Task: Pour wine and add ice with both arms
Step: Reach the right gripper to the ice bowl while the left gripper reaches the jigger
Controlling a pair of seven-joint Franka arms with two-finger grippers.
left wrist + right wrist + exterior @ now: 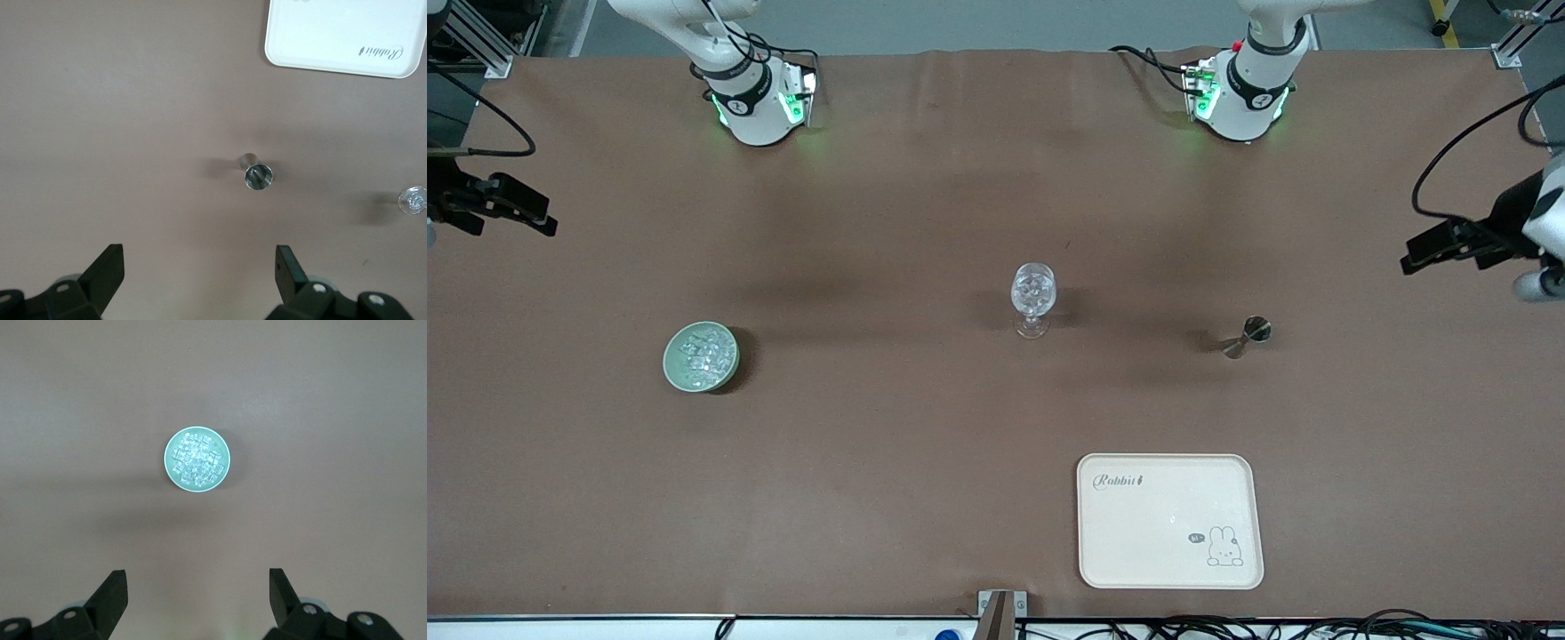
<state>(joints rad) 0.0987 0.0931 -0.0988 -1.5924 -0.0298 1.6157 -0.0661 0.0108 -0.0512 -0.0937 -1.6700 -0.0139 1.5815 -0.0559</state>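
Brown covering lies over the whole worktop [889, 498], and both arms hang above its two ends. At the left arm's end of the worktop, the left gripper [200, 280] is up in the air with its two black fingers [107, 273] spread wide and nothing between them. It hangs over bare brown surface, and the small metal jigger [257, 175] stands upright on the worktop apart from it, in line with the gap between the fingers. In the front view the jigger [1249, 336] is well apart from the stemmed glass [1032, 298], which stands near the middle of the worktop and seems to have some clear pieces in its cup. The cream tray [1169, 520], with a rabbit drawing and the word Rabbit, lies nearer to the front camera than the jigger and the glass, and it touches neither. At the right arm's end, the right gripper [199, 600] is also up in the air, its fingers [110, 593] spread wide and empty. The green bowl [168, 457] rests on the worktop apart from this gripper, in line with the gap between its fingers. The ice [197, 459] fills the bowl as a heap of small clear cubes. In the front view the bowl [671, 366] is well apart from the glass, toward the right arm's end.
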